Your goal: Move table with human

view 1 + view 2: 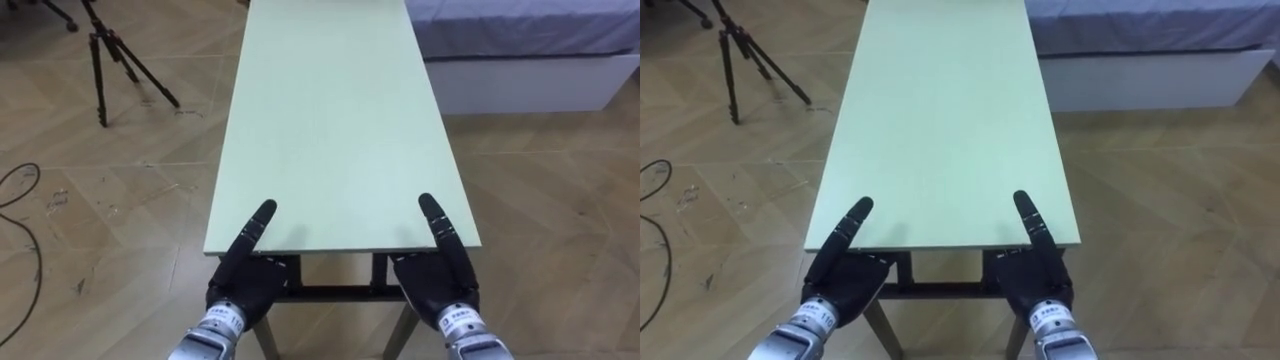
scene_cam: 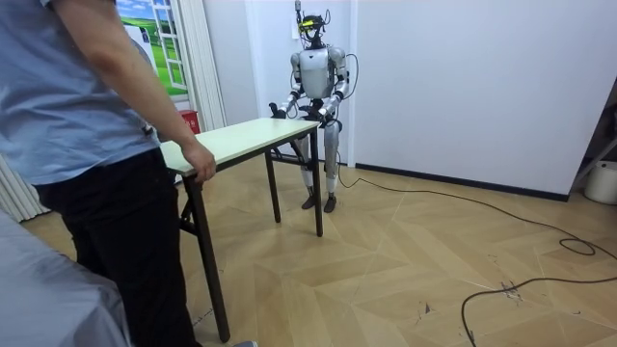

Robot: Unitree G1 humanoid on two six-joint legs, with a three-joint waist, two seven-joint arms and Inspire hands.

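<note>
Left eye view: the pale green table (image 1: 330,130) stretches away from the robot. The left hand (image 1: 240,280) and right hand (image 1: 437,275) are at its near edge, thumbs on top and fingers hidden beneath, so I cannot tell their grip.
Room view: a person's hand (image 2: 200,162) grips the opposite end.
Right eye view: a bed (image 1: 1140,45) stands far right.

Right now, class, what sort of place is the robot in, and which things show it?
Probably a bedroom-style room set up for recording: a bed stands beside the table, the floor is wood parquet, and a tripod stands nearby.
</note>
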